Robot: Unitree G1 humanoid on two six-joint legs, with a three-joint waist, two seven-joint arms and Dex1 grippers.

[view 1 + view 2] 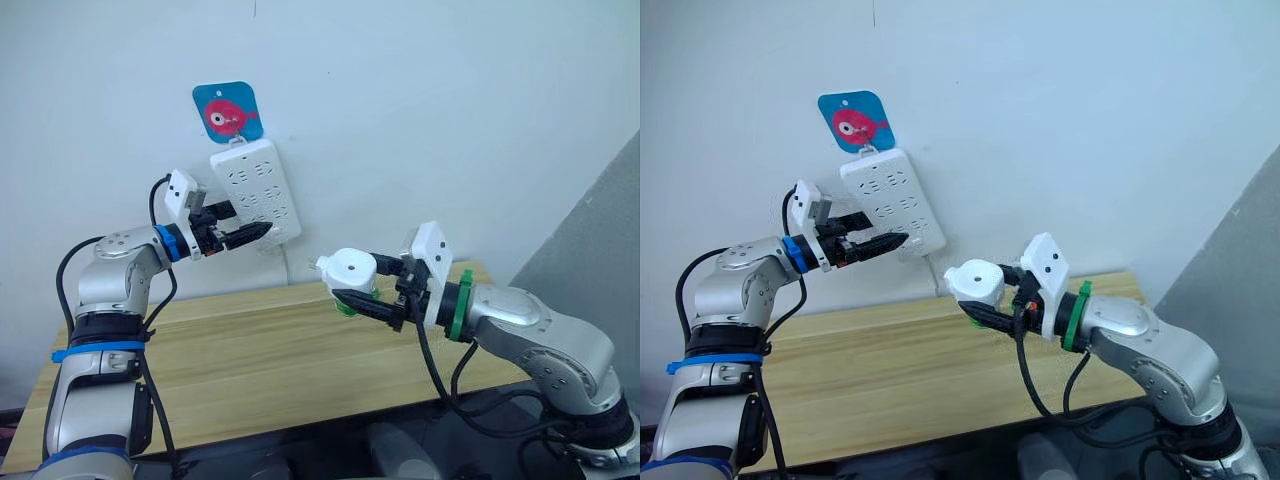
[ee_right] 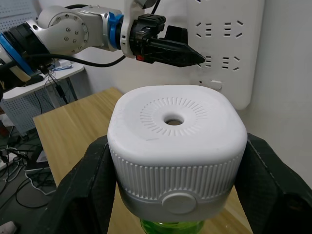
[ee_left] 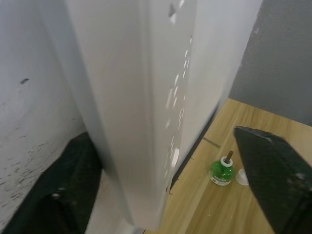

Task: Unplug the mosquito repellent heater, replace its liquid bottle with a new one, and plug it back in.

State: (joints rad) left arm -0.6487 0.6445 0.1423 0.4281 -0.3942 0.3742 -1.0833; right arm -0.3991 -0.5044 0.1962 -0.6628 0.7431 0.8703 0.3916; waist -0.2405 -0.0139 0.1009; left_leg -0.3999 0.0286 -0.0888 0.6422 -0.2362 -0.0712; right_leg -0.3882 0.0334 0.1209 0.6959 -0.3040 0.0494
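Left eye view gives me the wooden table (image 1: 250, 360) against the pale wall, and above it the white power strip (image 1: 258, 190) hanging under a blue hook plate (image 1: 228, 110) with a pink fish on it. My left gripper (image 1: 262, 231) is raised to the strip, its 2 black fingers straddling the strip's lower edge; in the left wrist view they sit well apart on either side of the strip's body, so it is open around it. My right gripper (image 1: 352, 297) is held up over the table, its 2 fingers closed on the sides of the mosquito repellent heater (image 2: 175, 151), unplugged and clear of the strip, with a green bottle (image 2: 171, 226) showing under it. A second green bottle (image 3: 222, 171) stands on the table by a small white cap (image 3: 242, 177).
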